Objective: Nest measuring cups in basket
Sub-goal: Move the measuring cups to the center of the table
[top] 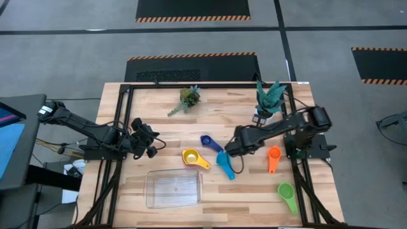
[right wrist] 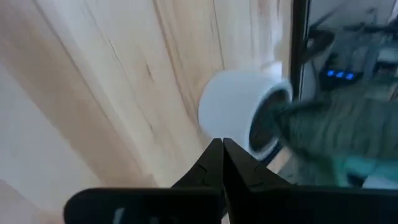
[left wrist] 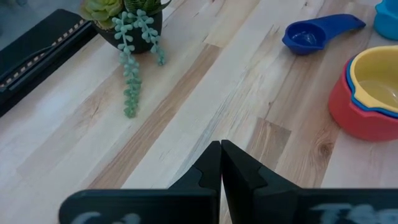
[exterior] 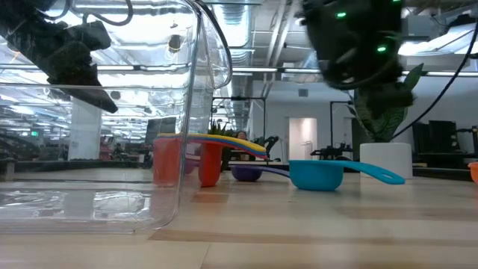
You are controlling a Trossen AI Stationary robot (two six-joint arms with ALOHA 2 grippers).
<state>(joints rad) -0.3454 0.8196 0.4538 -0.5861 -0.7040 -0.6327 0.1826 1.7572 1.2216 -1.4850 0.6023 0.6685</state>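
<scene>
On the wood table [top: 159, 108], frame centre, we risk the pressed-together, empty right gripper [top: 230, 150] knocking the light blue cup [top: 225, 165] aside.

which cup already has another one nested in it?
The red cup, beside the basket: a blue cup and the yellow cup sit inside it. The dark blue, light blue, orange and green cups each lie alone on the table.

basket [exterior: 112, 149] near left | red/yellow cups [exterior: 198, 161] behind | light-blue cup [exterior: 317, 174] right

seven measuring cups [top: 222, 161], one basket [top: 173, 188], two plants [top: 189, 97]
</scene>
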